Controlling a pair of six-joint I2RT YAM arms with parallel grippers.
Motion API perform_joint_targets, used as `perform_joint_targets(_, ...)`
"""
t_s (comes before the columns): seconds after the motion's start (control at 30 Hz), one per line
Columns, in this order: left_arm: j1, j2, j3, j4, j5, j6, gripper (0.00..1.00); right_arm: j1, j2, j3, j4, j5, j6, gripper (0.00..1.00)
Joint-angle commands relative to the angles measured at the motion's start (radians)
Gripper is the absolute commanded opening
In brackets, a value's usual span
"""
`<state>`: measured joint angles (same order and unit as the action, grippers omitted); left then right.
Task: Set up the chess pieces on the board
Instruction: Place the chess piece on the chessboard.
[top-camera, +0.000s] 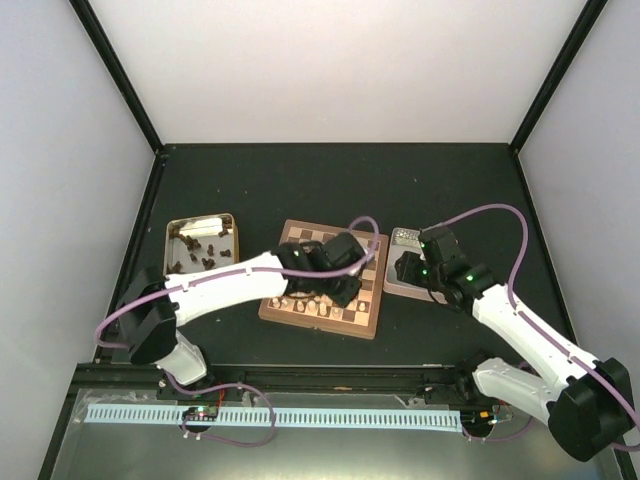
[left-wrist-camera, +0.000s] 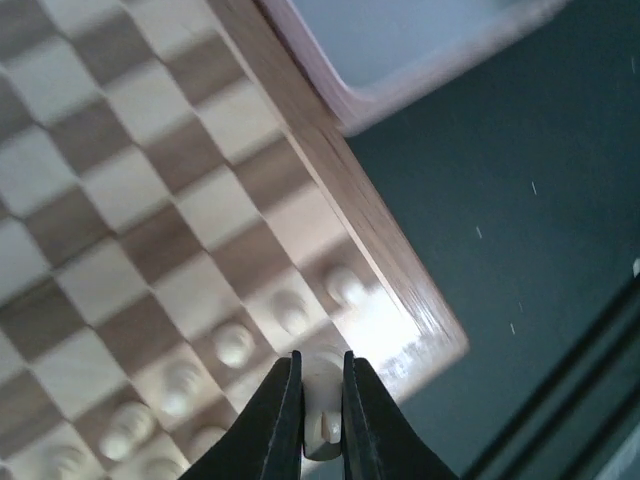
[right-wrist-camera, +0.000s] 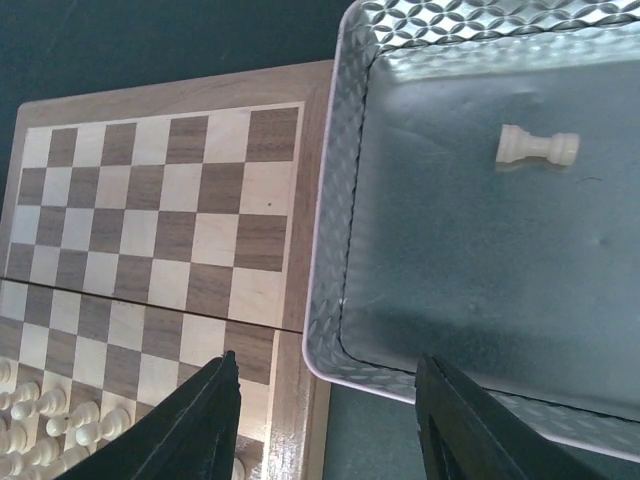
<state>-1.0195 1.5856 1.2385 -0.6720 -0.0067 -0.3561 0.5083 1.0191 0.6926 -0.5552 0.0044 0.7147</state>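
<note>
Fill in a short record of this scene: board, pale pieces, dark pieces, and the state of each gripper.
Board: square wooden chessboard with dark brown and tan squares.
Pale beige wooden pieces: rows standing along the board's near edge; a single piece lies on its side in the embossed metal tin on the right.
Dark brown wooden pieces: in the rectangular metal tin on the left.
Left gripper: shut on one pale piece, by the board's near right corner.
Right gripper: open, empty, above the right tin's rim.

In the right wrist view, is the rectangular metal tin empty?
No, one pale beige wooden chess piece lies on its side in the metal tin.
</note>
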Motion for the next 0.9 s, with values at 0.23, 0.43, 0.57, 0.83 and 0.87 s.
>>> perform_joint_targets(0.23, -0.167, 0.011, -0.106, 0.029, -0.083, 0.04, 0.05, -0.022, -0.029, -0.024, 0.022, 0.036, 0.03, 0.5)
perform_joint_targets(0.43, -0.169, 0.069, -0.105, 0.063, -0.101, 0.053, 0.05, -0.022, -0.026, -0.031, 0.026, 0.026, 0.032, 0.5)
perform_joint_targets(0.57, -0.169, 0.097, -0.103, 0.084, -0.112, 0.062, 0.05, -0.024, -0.027, -0.034, 0.027, 0.026, 0.032, 0.5)
perform_joint_targets(0.83, -0.168, 0.14, -0.099, 0.096, -0.147, 0.07, 0.06, -0.03, -0.026, -0.038, 0.026, 0.025, 0.029, 0.5)
perform_joint_targets(0.87, -0.168, 0.144, -0.098, 0.094, -0.152, 0.07, 0.06, -0.031, -0.026, -0.038, 0.026, 0.023, 0.027, 0.5)
